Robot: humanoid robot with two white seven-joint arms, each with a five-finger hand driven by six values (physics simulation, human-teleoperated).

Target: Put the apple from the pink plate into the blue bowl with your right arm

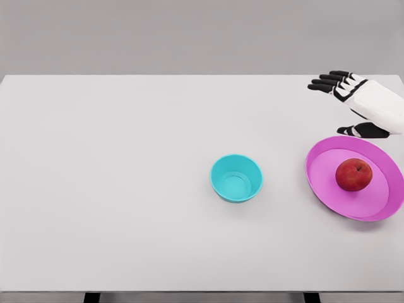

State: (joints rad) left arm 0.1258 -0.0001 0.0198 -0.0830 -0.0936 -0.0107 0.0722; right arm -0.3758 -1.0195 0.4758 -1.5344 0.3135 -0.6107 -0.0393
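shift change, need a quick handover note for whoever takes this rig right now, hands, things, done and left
Right hand: open, fingers spread, holding nothing, above the table beyond the pink plate's far rim.
Left arm: not in view.
Apple: sits on the pink plate at the table's right edge, untouched.
Blue bowl: empty, upright, left of the plate and apart from it.
Done: nothing yet.
Left: bring the right hand down on the apple, grasp, lift, carry left, release into the bowl.
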